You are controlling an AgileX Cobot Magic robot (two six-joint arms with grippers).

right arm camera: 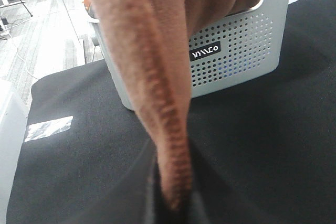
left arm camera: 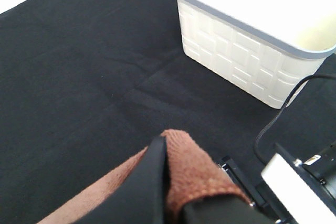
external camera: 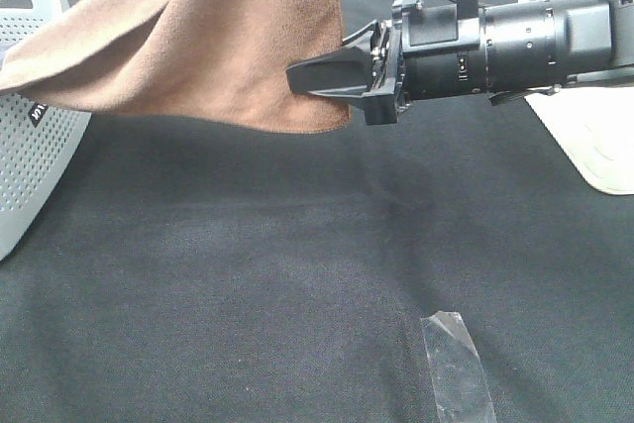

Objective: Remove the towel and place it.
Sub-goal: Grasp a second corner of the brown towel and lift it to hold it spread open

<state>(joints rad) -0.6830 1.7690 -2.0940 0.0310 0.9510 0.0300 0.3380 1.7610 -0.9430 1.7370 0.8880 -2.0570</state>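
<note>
The brown towel (external camera: 208, 27) hangs in the air above the black table cloth, with its left end draped over the grey perforated basket (external camera: 30, 156). My right gripper (external camera: 322, 76) reaches in from the right and is shut on the towel's lower right edge. In the right wrist view the stitched towel edge (right arm camera: 163, 77) runs down into the shut gripper (right arm camera: 170, 203). In the left wrist view my left gripper (left arm camera: 164, 142) is shut on a fold of the towel (left arm camera: 194, 174). The left gripper is out of the exterior view.
A white brick-pattern basket (left arm camera: 252, 61) stands on the black cloth at the right (external camera: 599, 136). The grey basket (right arm camera: 241, 61) carries a white logo. A strip of clear tape (external camera: 456, 364) lies on the cloth near the front. The right arm's body (left arm camera: 299, 171) is close to the left gripper.
</note>
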